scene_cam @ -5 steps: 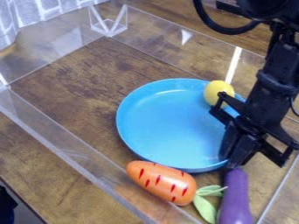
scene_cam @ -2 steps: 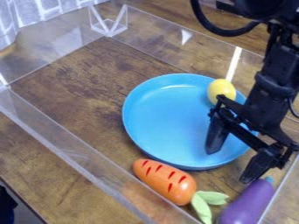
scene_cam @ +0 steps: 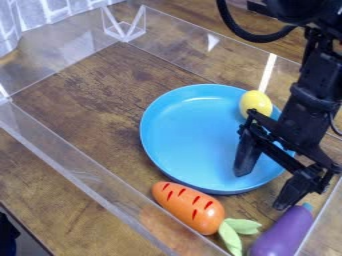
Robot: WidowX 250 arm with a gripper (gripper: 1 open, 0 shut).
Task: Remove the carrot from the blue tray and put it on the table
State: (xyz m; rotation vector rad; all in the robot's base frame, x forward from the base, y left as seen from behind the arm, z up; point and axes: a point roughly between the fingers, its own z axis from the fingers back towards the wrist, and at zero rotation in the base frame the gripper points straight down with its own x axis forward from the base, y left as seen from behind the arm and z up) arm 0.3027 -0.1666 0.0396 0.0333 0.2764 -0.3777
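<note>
The orange carrot [scene_cam: 189, 207] with red stripes lies on the brown table [scene_cam: 94, 110] just in front of the blue tray [scene_cam: 194, 135], its green leaves [scene_cam: 238, 234] pointing right. It is outside the tray's rim. My gripper [scene_cam: 273, 174] stands open over the tray's right edge, one finger [scene_cam: 250, 154] down on the blue surface, the other finger [scene_cam: 299, 188] past the rim. Only the tray's rim is between the fingers. The carrot lies to the lower left of the gripper, apart from it.
A yellow lemon [scene_cam: 254, 102] rests at the tray's far right rim beside the arm. A purple eggplant [scene_cam: 285, 235] lies at the front right, next to the carrot's leaves. Clear acrylic walls [scene_cam: 67, 175] border the tabletop.
The gripper went from shut to open and rose slightly. The carrot, eggplant and tray shifted a little to the right a second ago; since the last half second nothing has moved.
</note>
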